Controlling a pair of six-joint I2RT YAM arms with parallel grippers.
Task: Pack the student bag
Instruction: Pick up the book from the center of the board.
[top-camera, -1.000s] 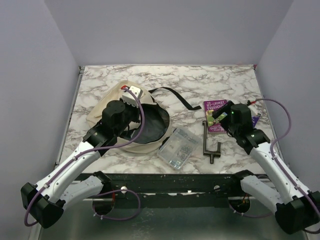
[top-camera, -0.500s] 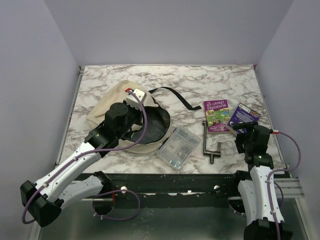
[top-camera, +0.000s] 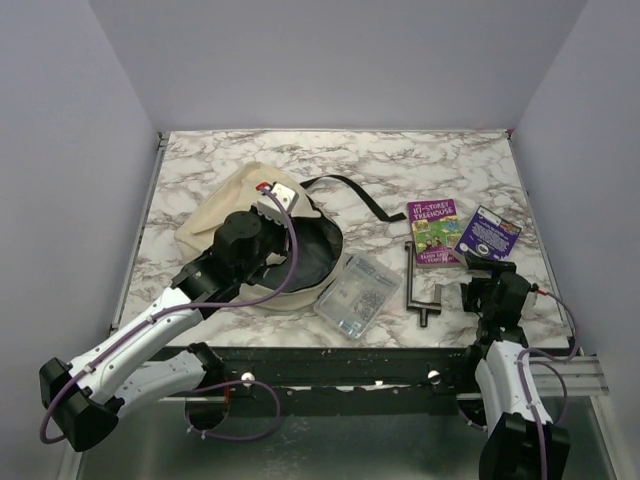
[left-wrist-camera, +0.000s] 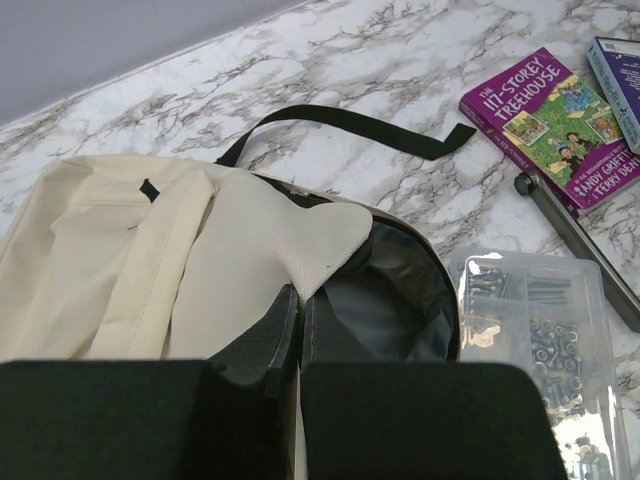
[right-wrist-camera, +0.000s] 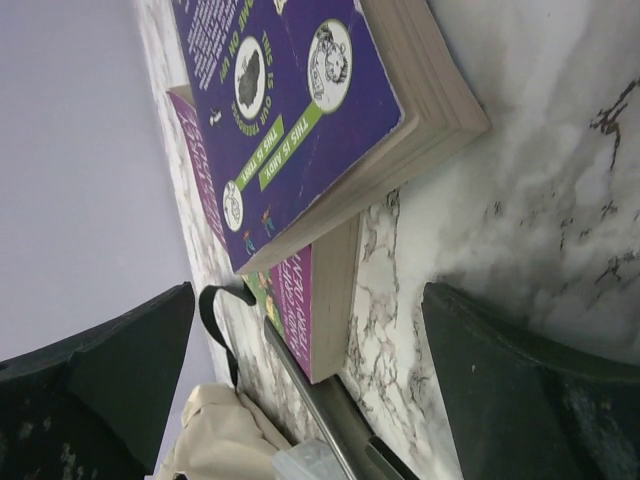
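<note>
The student bag (top-camera: 215, 215) is cream fabric and lies at the left of the table, its dark mouth (top-camera: 305, 255) gaping toward the right. My left gripper (top-camera: 283, 196) is shut on the bag's upper flap and holds it raised; in the left wrist view the fingers (left-wrist-camera: 280, 330) pinch the cream fabric (left-wrist-camera: 300, 240) above the black lining (left-wrist-camera: 395, 300). My right gripper (top-camera: 488, 272) stands open and low near the front right edge, short of the books. In the right wrist view its wide-apart fingers (right-wrist-camera: 110, 370) frame both books with nothing between them.
A purple Treehouse book (top-camera: 434, 231) and a dark blue book (top-camera: 488, 232) lie at the right, overlapping in the right wrist view (right-wrist-camera: 300, 100). A black metal tool (top-camera: 420, 285) and a clear box of screws (top-camera: 355, 293) lie between the bag and the books. A black strap (top-camera: 345, 190) trails behind the bag.
My right arm has drawn back from over the books toward the table's front edge, still open. The left gripper has carried the bag's flap slightly rightward.
</note>
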